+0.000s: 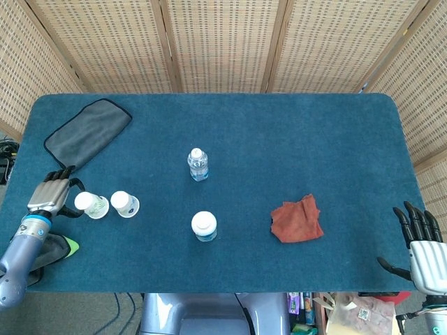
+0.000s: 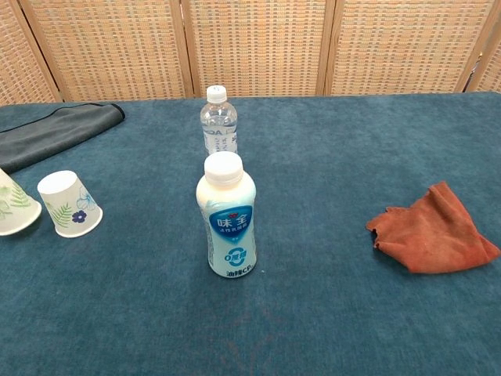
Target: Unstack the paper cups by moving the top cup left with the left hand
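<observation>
Top cup (image 1: 92,204) stands upside down — left hand (image 1: 50,197) gripping it — just beside second cup (image 1: 126,204).

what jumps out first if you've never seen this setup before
Probably the white drink bottle with its blue label, standing upright near the middle of the blue table with a clear water bottle behind it. Next, the rust-red cloth crumpled on the right. On the left, two upside-down paper cups sit side by side, with the left hand right beside the outer one.
</observation>
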Robot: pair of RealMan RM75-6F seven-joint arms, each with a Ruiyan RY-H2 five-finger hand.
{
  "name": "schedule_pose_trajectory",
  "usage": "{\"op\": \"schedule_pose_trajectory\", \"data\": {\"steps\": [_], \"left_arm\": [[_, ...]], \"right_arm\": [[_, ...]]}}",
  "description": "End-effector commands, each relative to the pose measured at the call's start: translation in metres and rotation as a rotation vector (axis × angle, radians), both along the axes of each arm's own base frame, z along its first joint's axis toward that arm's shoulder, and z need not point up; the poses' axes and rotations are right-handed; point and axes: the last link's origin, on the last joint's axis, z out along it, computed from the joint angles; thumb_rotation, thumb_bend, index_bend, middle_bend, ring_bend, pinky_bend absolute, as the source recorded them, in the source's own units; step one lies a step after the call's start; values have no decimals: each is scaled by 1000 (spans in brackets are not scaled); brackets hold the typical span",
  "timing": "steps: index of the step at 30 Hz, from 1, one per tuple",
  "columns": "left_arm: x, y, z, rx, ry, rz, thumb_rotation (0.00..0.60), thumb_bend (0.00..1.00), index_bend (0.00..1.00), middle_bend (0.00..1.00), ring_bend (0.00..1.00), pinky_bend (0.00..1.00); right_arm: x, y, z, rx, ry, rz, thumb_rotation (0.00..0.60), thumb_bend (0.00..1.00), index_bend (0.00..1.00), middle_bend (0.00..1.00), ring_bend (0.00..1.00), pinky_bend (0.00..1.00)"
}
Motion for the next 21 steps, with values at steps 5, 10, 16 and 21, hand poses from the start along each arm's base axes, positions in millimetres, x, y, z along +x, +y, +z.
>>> {"op": "schedule_pose_trajectory", "data": {"steps": [5, 10, 16, 21], "left_arm": [[0, 1, -4, 12, -8, -2, 600, 239, 170, 0, 0, 0], [12, -5, 2, 82, -97, -40, 600, 239, 97, 0, 0, 0], [32, -61, 8, 240, -248, -253, 600, 240, 0, 0, 0, 0], [23, -102, 1, 396, -180, -363, 600, 239, 0, 0, 0, 0]], "right_arm": [[0, 0, 0, -1, 0, 1, 600, 118, 0, 0, 0, 0], [1, 0, 1, -4, -1, 3, 600, 118, 0, 0, 0, 0], [1, -2, -1, -4, -3, 8, 600, 118, 0, 0, 0, 0], [2, -2, -3, -2, 5, 13, 600, 117, 0, 0, 0, 0]]}}
